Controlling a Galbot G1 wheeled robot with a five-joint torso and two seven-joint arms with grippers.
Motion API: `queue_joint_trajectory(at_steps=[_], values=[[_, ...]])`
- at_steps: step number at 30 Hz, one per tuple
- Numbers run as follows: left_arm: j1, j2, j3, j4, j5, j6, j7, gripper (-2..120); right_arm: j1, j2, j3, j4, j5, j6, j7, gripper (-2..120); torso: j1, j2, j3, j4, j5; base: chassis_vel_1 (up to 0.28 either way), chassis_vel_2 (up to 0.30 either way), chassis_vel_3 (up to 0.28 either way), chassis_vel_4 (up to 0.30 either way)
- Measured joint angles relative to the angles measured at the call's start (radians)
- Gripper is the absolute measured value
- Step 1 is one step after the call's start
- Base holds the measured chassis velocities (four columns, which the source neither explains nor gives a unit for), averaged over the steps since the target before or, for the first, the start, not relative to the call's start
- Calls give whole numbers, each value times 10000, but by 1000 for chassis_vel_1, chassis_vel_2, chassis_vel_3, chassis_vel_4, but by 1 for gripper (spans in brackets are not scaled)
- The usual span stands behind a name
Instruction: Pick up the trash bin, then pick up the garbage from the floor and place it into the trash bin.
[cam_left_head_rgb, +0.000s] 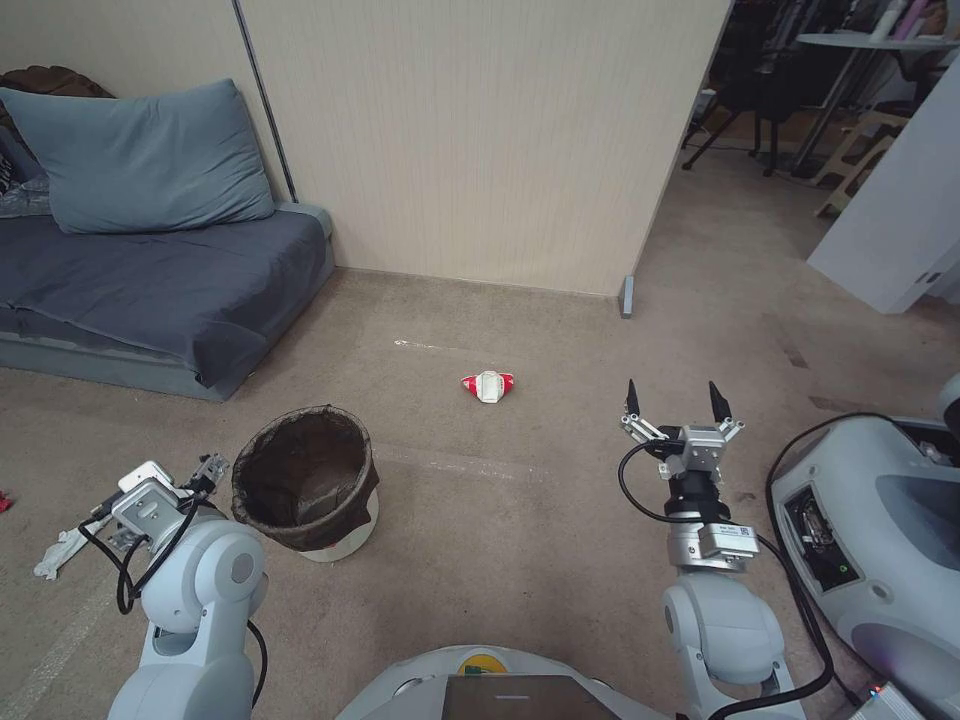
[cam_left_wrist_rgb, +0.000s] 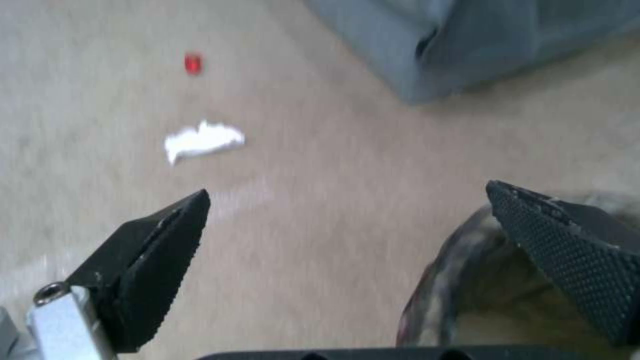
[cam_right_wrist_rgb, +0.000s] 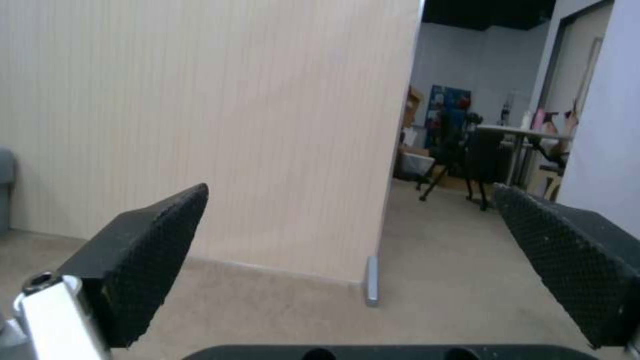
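Bin (cam_left_head_rgb: 305, 480): round, white, lined with a dark bag folded over the rim. Stands upright on the floor (cam_left_head_rgb: 520, 520) at the robot's front left, near the corner of the sofa (cam_left_head_rgb: 150, 290). Nothing can be made out inside it. In the left wrist view its rim (cam_left_wrist_rgb: 453, 260) lies just beside one finger.

Left hand (cam_left_head_rgb: 205, 470): raised, just beside the bin on its left, not touching it. Fingers spread wide, holding nothing; the wrist view shows bare carpet between them (cam_left_wrist_rgb: 347, 195).

Right hand (cam_left_head_rgb: 677, 400): raised at the robot's front right, pointing forward toward the wall (cam_left_head_rgb: 480, 130). Fingers wide apart, holding nothing; the wrist view (cam_right_wrist_rgb: 350, 195) looks past them to the wall and a doorway.

Carton (cam_left_head_rgb: 487, 386): crumpled, red and white, on the floor ahead of the robot, between the two hands and farther out, well apart from the bin.

Tissue (cam_left_wrist_rgb: 203, 141): white wad (cam_left_head_rgb: 60, 555) on the carpet left of the left arm; the head view shows it partly hidden behind that arm.

Red scrap (cam_left_wrist_rgb: 193, 63): small, on the carpet beyond the tissue; at the left edge of the head view (cam_left_head_rgb: 4, 500).

Sofa: grey, low, with a blue-grey pillow (cam_left_head_rgb: 140, 160), against the wall at far left.
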Motion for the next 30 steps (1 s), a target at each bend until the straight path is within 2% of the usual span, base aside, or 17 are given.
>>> queue_joint_trajectory(at_steps=[5, 13, 23, 27, 28, 29, 30], values=[[73, 47, 72, 331, -912, -3, 220, 100, 29, -9, 0, -57, 7, 23, -4, 100, 0, 0, 0, 0, 0, 0, 0, 0, 0], [97, 86, 86, 499, -1539, 336, 525, 100, -12, 4, 58, -69, 2, 106, -10, 100, 0, 0, 0, 0, 1, 0, 0, 0, 0], [92, 168, -122, 897, -2216, 425, 770, 100, -71, 6, 129, -50, 1, 169, -23, 100, 0, 0, 0, 1, 0, 0, 0, 0, 0], [92, 188, -218, 988, -2546, 489, 993, 98, -106, 5, 157, -51, -3, 221, -36, 100, 0, 0, 0, 1, 0, 0, 0, 0, 0], [92, 191, -233, 993, -2624, 511, 1026, 93, -112, 6, 157, -52, -8, 230, -37, 100, 0, 0, 0, 1, 0, 0, 0, 0, 0], [92, 191, -233, 993, -2624, 511, 1026, 93, -112, 6, 157, -52, -8, 230, -37, 100, 0, 0, 0, 1, 0, 0, 0, 0, 0], [88, 207, -260, 1016, -2877, 550, 1075, 86, -128, 12, 155, -53, -23, 244, -40, 100, 0, 0, 0, 1, 1, 0, 0, 0, 0]])
